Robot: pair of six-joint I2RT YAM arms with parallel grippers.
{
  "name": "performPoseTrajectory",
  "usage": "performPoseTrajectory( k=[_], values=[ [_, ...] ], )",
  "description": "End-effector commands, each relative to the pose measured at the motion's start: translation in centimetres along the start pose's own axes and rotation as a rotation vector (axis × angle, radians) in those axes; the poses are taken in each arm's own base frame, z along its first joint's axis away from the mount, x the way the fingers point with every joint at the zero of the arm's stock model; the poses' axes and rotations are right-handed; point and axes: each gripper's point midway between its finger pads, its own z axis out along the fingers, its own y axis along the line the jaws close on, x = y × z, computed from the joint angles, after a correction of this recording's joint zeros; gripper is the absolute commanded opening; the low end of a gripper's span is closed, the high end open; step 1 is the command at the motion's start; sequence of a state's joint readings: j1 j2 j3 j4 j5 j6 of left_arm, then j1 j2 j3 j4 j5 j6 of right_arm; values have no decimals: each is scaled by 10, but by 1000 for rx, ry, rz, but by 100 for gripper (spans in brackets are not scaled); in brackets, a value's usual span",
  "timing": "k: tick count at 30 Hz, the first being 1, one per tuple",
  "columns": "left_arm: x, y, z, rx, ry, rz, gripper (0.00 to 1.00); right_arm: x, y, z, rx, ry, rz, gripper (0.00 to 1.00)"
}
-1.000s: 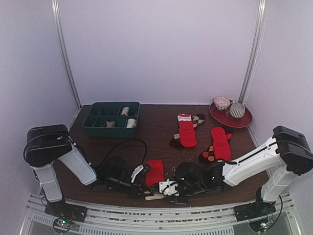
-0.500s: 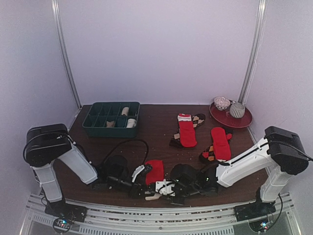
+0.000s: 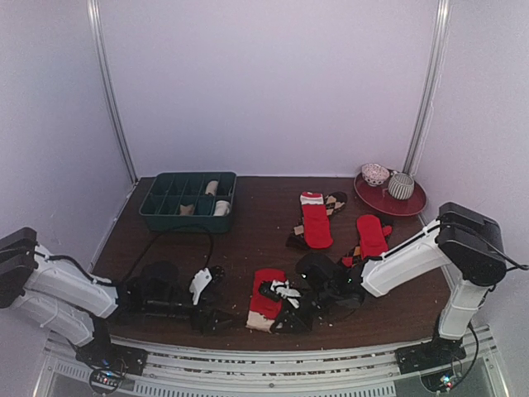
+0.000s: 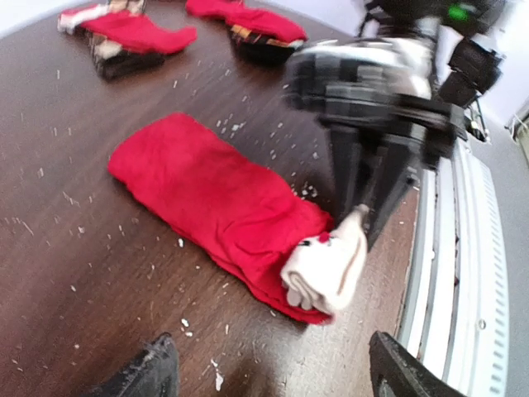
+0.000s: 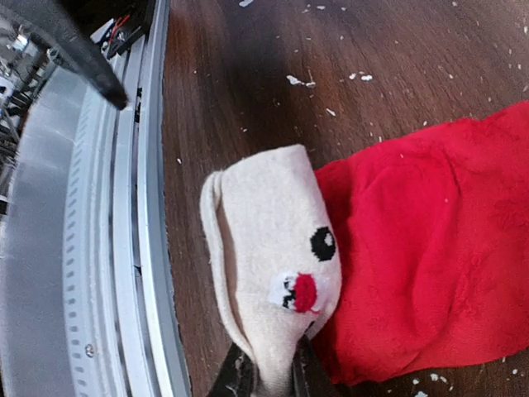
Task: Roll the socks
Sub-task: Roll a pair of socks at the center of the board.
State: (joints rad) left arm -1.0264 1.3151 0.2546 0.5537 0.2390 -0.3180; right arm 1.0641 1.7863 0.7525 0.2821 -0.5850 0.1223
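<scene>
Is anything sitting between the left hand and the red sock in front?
Nothing visible: just bare table with flecks between the left hand and the red sock. The right hand pinches its cream end.

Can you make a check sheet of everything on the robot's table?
Surface: dark wooden table, sprinkled with pale flecks.
Job's things: near red sock lies flat, its cream cuff folded over; two more red socks lie on diamond-patterned socks farther back; tan rolls sit in the green tray.
Clutter: red plate holding a bowl and a grey cup.
Grippers: left gripper open, off the sock; right gripper shut on the cream cuff.
Cables: black cable loops by the left arm.
Surroundings: white walls, metal rails in front.
</scene>
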Motion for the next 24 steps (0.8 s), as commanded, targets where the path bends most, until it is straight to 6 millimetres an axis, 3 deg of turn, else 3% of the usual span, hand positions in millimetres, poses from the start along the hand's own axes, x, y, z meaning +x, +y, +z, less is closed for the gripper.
performPoseTrajectory(
  k=[1,9,14,18,24],
  values=[
    [-43,-13,-11,-6,-219,226,79,66,0,0,-136,248,381,8],
    [-49,-43,27,176,-221,353,79,78,-9,-1,-156,307,505,8],
    [-32,-49,45,247,-170,359,78,79,-16,0,-141,320,500,8],
    [-19,-60,50,305,-128,346,72,77,-20,2,-136,326,497,8],
    [5,-55,63,280,-35,294,66,77,-24,3,-131,325,498,8]
  ],
)
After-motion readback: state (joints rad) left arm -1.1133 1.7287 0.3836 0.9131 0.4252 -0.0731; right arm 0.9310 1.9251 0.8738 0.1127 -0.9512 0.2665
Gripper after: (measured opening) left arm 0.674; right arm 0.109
